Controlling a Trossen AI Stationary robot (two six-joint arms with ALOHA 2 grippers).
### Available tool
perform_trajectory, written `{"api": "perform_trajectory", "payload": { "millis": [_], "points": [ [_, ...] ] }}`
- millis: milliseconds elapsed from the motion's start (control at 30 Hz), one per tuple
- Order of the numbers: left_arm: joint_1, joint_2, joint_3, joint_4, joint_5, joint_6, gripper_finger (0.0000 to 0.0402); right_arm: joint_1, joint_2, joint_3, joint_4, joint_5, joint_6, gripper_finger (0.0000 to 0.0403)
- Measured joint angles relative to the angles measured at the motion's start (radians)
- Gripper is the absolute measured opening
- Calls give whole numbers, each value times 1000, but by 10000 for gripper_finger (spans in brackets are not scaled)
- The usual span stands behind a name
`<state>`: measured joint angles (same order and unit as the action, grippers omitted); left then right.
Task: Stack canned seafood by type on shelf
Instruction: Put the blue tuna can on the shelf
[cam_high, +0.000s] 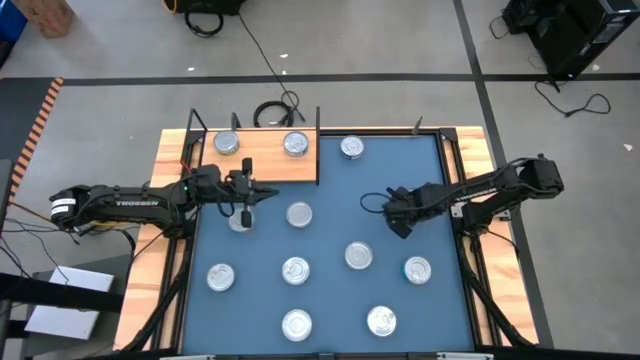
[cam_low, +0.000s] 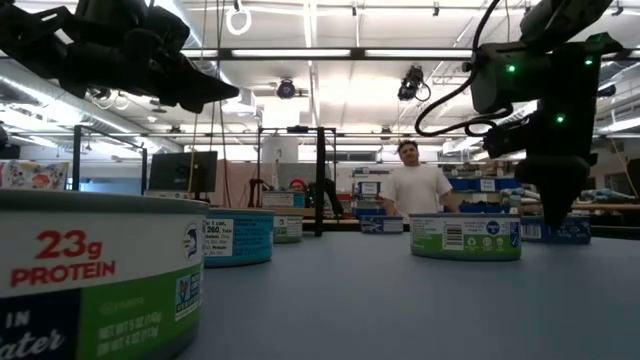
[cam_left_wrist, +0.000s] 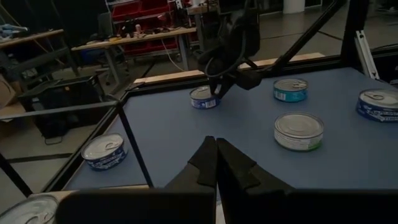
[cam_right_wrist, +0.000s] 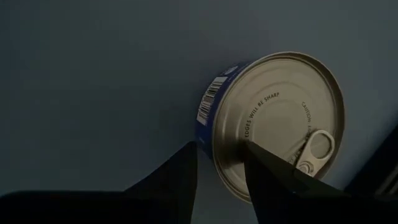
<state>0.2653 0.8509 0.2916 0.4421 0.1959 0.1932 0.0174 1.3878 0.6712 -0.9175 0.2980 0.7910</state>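
Tins (cam_high: 296, 270) lie scattered over the blue mat (cam_high: 330, 240) on the table, and two more (cam_high: 227, 143) rest on the wooden shelf (cam_high: 270, 166) at its far left corner. Left gripper (cam_high: 246, 194), jaws shut and empty, hovers just beside the shelf. Right gripper (cam_high: 396, 212) hangs mid-mat, jaws partly open, a blue-labelled tin (cam_right_wrist: 273, 124) below them, ungripped.

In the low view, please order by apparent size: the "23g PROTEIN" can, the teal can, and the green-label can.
1. "23g PROTEIN" can, largest, though nearest the camera.
2. Green-label can.
3. Teal can, similar; real sizes are unsure.
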Motion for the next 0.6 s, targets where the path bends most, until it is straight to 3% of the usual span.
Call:
{"api": "perform_trajectory", "payload": {
  "millis": [267, 600],
  "points": [
    [0, 0, 0, -15, 0, -14, 5, -1, -2, 28, 120, -91, -49, 117],
    [0, 0, 0, -4, 0, 8, 5, 1, 2, 153, 305, -239, -225, 52]
  ]
}}
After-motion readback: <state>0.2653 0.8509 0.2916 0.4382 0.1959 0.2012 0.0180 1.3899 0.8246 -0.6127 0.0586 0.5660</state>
